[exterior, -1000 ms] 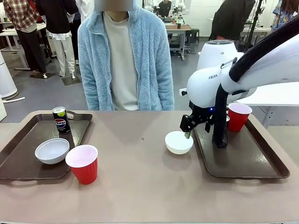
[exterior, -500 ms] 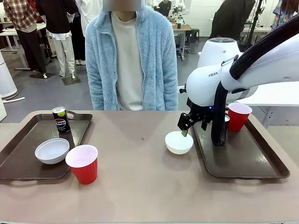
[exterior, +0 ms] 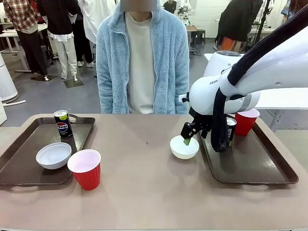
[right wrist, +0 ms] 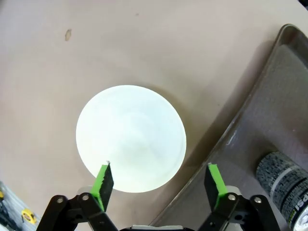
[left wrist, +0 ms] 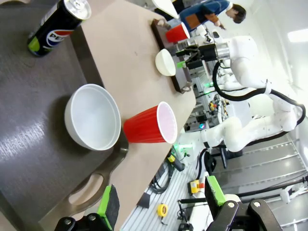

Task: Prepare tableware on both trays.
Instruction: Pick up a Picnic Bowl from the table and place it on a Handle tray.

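Note:
On the table beside the right tray (exterior: 255,166) stands a white bowl (exterior: 184,147). My right gripper (exterior: 188,140) hangs open just over it, one green pad above its rim. In the right wrist view the bowl (right wrist: 131,138) lies under my right gripper (right wrist: 159,180), with the left pad over its edge and the right pad past it. That tray carries a red cup (exterior: 246,120) and a Pepsi can (exterior: 231,130). The left tray (exterior: 19,161) holds a Pepsi can (exterior: 62,123) and a bowl (exterior: 54,155). A second red cup (exterior: 85,168) stands beside it. My left gripper (left wrist: 161,204) is open off the left tray's near side.
A person in a light blue fleece jacket (exterior: 144,57) stands at the far edge of the table, hands out of sight. Bare tabletop (exterior: 139,192) lies between the two trays. The right tray's rim (right wrist: 231,144) runs close to the bowl.
My right gripper has drifted left and a little lower over the bowl. The Pepsi can on the right tray now shows beside the arm. The person has stepped to the right.

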`<control>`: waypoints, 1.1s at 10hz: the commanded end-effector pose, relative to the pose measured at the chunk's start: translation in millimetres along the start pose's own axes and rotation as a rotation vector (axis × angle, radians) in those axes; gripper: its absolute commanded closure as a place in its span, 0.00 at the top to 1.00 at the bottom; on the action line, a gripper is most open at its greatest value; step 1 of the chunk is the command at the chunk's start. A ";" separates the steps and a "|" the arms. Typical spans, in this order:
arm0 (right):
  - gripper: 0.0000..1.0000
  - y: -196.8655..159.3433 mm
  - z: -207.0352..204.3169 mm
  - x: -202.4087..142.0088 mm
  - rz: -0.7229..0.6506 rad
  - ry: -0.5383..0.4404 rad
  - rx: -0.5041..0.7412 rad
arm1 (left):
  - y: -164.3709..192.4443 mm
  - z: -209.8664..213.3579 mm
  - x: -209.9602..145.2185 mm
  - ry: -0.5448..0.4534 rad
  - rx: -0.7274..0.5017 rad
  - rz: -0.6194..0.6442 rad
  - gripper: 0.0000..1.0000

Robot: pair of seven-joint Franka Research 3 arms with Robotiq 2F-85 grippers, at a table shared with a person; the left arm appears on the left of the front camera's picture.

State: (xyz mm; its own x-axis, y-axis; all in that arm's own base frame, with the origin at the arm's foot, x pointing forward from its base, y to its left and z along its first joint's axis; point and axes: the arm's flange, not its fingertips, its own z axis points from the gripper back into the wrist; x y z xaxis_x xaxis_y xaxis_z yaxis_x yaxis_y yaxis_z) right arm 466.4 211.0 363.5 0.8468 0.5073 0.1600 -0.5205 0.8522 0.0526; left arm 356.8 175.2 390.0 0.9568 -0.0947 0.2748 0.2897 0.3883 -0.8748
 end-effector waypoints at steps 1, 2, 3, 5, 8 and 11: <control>0.42 -5.2 -3.2 3.1 0.013 -0.009 0.010 | -3.3 1.4 1.5 -0.011 0.004 0.019 0.94; 0.00 -5.7 -4.6 3.6 0.010 -0.007 0.010 | -3.3 1.4 1.5 -0.011 0.004 0.019 0.94; 0.36 -7.4 -4.5 4.8 0.010 -0.003 0.013 | -3.3 1.4 1.5 -0.011 0.004 0.019 0.94; 0.00 -7.9 -6.4 3.9 0.008 0.010 0.008 | -3.3 1.4 1.5 -0.011 0.004 0.019 0.94; 0.00 -20.6 -17.1 3.8 -0.028 0.034 -0.046 | -3.3 1.4 1.5 -0.011 0.004 0.019 0.94; 0.00 -18.7 -21.2 3.9 -0.024 0.043 -0.065 | -3.3 1.4 1.5 -0.011 0.004 0.019 0.94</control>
State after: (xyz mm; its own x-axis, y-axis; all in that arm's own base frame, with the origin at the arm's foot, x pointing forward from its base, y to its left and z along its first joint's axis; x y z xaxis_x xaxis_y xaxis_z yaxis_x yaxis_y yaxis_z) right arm 476.9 192.3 341.9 0.8577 0.5019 0.1111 -0.5063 0.8623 0.0133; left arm 356.8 175.2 390.0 0.9568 -0.0947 0.2748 0.2897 0.3883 -0.8748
